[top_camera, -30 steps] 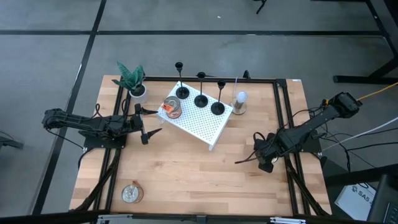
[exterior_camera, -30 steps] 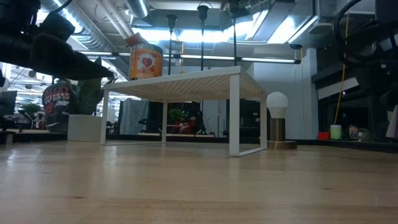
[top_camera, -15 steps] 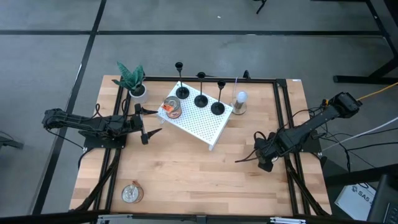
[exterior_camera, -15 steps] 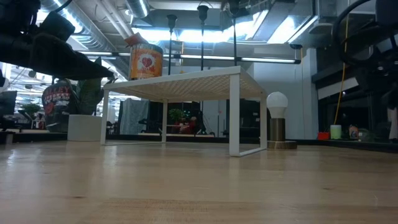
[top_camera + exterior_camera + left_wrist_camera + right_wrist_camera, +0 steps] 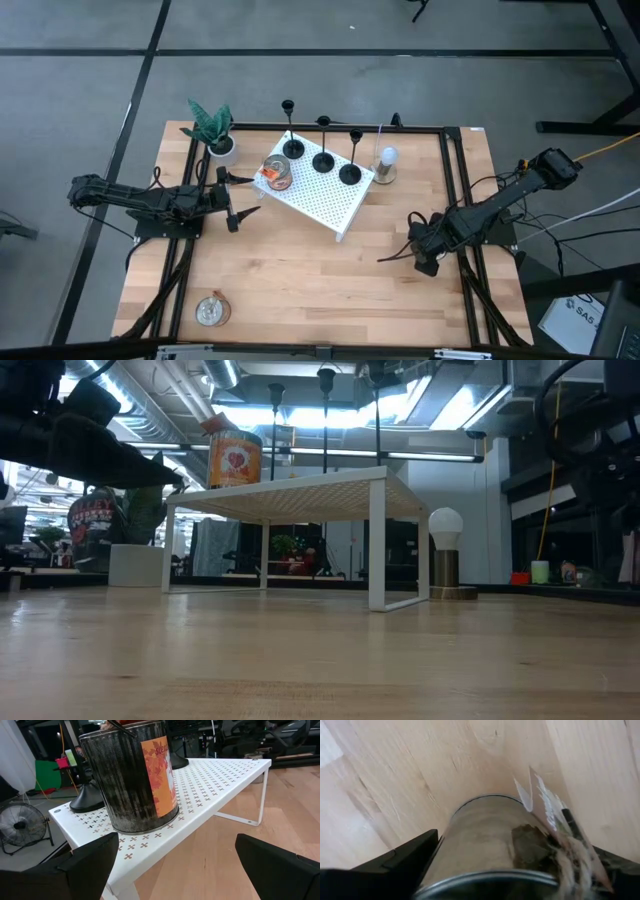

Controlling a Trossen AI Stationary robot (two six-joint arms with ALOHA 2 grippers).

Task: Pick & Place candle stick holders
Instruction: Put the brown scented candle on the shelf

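Wooden table [image 5: 300,270], seen from above. White perforated shelf [image 5: 335,205] set at a slant in the far middle. All three candle stick holders [image 5: 323,162] upright in a diagonal row along the shelf's far edge, round bases flat on the perforated top, apart from each other, thin stems rising to small cups. None in contact with either gripper. Orange-labelled can [image 5: 135,775] on the same shelf at its left end, beside the nearest holder base. Potted plant [image 5: 212,128] at the far-left corner of the table. Bulb-shaped lamp [image 5: 386,165] just off the shelf's right end. Small round tin [image 5: 211,311] alone near the front-left corner. Left gripper [image 5: 248,196] well above the table just left of the shelf, pointed at the can; fingers [image 5: 85,865] spread wide, nothing between them. Right gripper [image 5: 412,255] on the right side of the table, well apart from the shelf and holders, pointed straight down. In the right wrist view, fingers [image 5: 395,865] set wide on either side of a shiny metal tin [image 5: 490,840] that fills the gap between them, a pale torn label hanging off one side; appears gripped, bare wood beyond it.
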